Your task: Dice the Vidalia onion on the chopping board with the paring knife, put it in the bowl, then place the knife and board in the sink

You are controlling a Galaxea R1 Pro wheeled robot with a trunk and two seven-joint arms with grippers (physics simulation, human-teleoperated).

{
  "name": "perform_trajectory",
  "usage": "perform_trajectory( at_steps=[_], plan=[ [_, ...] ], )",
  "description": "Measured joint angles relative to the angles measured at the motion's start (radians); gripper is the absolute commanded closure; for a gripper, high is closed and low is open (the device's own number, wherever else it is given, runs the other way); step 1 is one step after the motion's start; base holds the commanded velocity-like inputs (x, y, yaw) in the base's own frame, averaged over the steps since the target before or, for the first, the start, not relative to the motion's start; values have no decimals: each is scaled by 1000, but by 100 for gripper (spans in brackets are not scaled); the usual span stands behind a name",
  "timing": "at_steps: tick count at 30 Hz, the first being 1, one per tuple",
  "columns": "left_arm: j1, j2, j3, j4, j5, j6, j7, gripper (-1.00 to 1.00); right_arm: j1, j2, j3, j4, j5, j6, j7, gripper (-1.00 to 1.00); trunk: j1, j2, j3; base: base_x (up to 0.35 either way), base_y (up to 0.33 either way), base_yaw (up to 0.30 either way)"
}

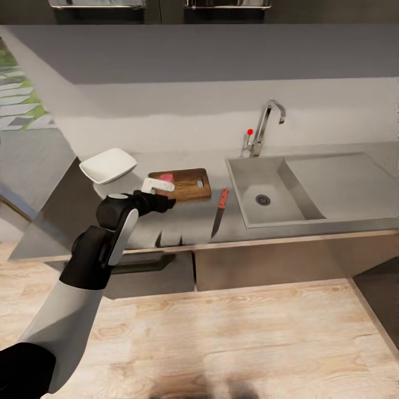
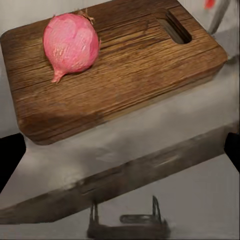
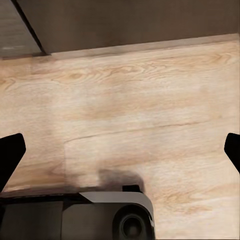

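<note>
The pinkish-red Vidalia onion [image 1: 166, 178] [image 2: 71, 42] lies on the left end of the dark brown chopping board [image 1: 185, 185] [image 2: 130, 70], whose oval slot is at the other end. My left gripper [image 1: 158, 186] [image 2: 120, 155] hovers just in front of the board's left end, open, with nothing between its fingers and clear of the onion. The paring knife [image 1: 219, 213] [image 2: 218, 20] lies on the countertop [image 1: 183, 221] between board and sink [image 1: 252, 219], blade toward the front edge. The white bowl [image 1: 108, 165] stands left of the board. My right gripper [image 3: 120, 150] hangs open over the wooden floor.
The chrome faucet [image 1: 266, 124] with its red knob stands behind the sink's empty basin, and the drainboard [image 1: 343, 180] stretches to the right. Dark cabinets [image 1: 260, 266] with a bar handle run under the counter. The robot's base [image 3: 115, 215] is below the right gripper.
</note>
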Motion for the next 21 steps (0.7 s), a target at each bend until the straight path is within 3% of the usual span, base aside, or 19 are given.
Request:
perform_trajectory(
  at_steps=[21],
  plan=[
    [0, 2, -1, 0, 1, 2, 0, -100, 0, 0, 1, 0, 0, 0, 0, -100, 0, 0, 0, -331, 0, 0]
  ],
)
